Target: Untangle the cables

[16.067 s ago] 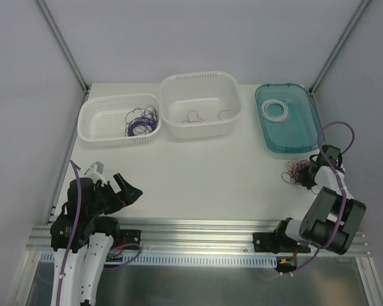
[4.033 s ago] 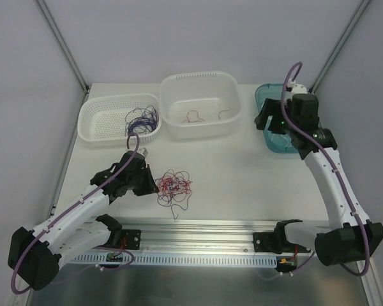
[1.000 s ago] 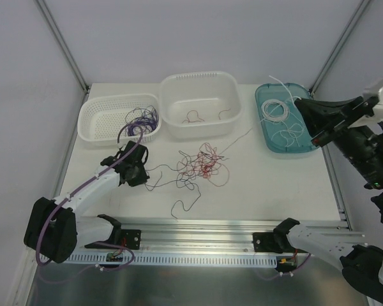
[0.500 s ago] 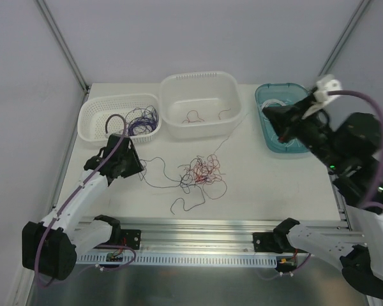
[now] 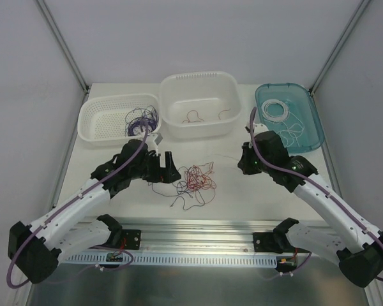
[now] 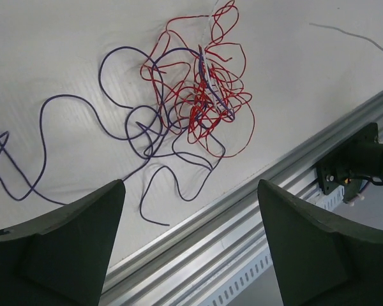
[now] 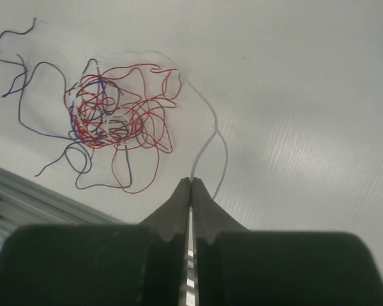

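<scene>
The cables lie as a tangle point(image 5: 195, 178) of red, purple and white wires on the table between my two grippers. My left gripper point(image 5: 169, 173) is open and empty just left of the tangle. In the left wrist view its fingers point(image 6: 57, 248) stand wide apart above the table's front edge, with the tangle point(image 6: 201, 95) and a loose purple wire point(image 6: 45, 127) ahead. My right gripper point(image 5: 246, 164) is right of the tangle. In the right wrist view it point(image 7: 191, 180) is shut on a thin white wire point(image 7: 204, 146) that runs to the tangle point(image 7: 118, 121).
At the back stand a white basket point(image 5: 89, 131) with purple wires point(image 5: 140, 121), a white tub point(image 5: 198, 75) with red wires point(image 5: 195, 116), and a teal tray point(image 5: 316, 127) with white wires point(image 5: 276, 111). A metal rail point(image 5: 198, 229) runs along the near edge.
My left gripper has moved right, close to the tangle, and now stands open. My right arm has come down from over the teal tray to above the table right of the tangle. The tangle has moved from the right to the middle of the table.
</scene>
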